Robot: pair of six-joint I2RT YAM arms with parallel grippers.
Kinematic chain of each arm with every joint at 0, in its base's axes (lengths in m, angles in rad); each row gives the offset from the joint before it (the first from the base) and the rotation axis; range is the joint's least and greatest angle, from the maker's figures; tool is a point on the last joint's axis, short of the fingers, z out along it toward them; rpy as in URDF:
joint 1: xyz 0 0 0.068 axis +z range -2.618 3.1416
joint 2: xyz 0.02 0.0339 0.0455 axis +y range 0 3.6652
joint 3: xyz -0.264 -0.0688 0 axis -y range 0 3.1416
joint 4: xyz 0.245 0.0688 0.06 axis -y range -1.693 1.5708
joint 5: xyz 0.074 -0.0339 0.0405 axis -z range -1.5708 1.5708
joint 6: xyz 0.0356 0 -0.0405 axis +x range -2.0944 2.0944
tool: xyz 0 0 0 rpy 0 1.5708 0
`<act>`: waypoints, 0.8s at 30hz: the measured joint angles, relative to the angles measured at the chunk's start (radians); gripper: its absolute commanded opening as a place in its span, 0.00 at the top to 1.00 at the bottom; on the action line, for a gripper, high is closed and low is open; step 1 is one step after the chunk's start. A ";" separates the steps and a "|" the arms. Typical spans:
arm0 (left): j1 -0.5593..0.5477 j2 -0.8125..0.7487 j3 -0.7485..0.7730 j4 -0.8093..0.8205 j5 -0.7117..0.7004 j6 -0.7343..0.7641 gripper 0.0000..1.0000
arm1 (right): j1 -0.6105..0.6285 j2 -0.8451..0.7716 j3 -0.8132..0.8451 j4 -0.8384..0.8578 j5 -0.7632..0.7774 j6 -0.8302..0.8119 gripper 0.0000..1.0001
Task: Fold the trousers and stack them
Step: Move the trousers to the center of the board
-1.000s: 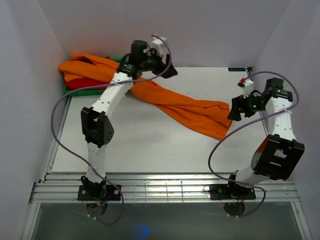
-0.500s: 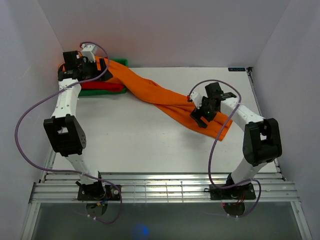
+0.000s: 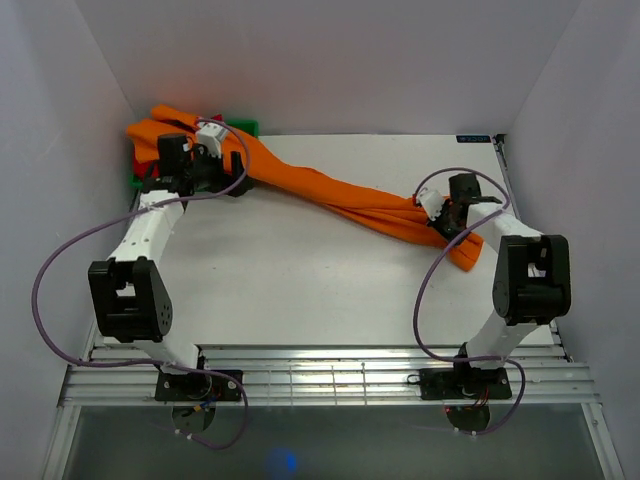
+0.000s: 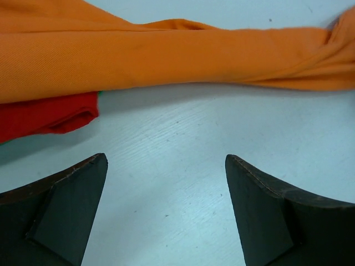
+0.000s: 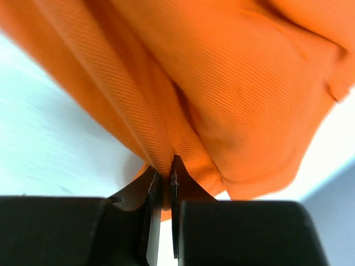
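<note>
- Right wrist view: right gripper pinches a fold of the trousers.
- Left wrist view: left gripper gapes wide, empty, over the counter.

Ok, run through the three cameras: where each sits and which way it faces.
Top external: fixed above and behind the bases, looking down on the table; both arms show whole.
Left wrist: looks low across the table at the trousers and a red garment; the open left tool frames the bottom.
Right wrist: close up on the orange cloth; the right tool is shut on a fold.
Shared: all three show the trousers and the table.
</note>
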 measured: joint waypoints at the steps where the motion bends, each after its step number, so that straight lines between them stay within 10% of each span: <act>1: -0.045 -0.023 -0.040 0.023 -0.034 0.021 0.02 | -0.047 -0.011 0.010 -0.001 -0.004 -0.012 0.92; 8: -0.343 0.028 -0.074 0.182 -0.140 0.328 0.02 | -0.188 -0.072 0.034 -0.057 0.010 -0.068 0.92; 24: -0.373 0.417 -0.134 0.528 -0.317 1.106 0.02 | -0.178 -0.072 0.084 -0.156 -0.021 -0.063 0.92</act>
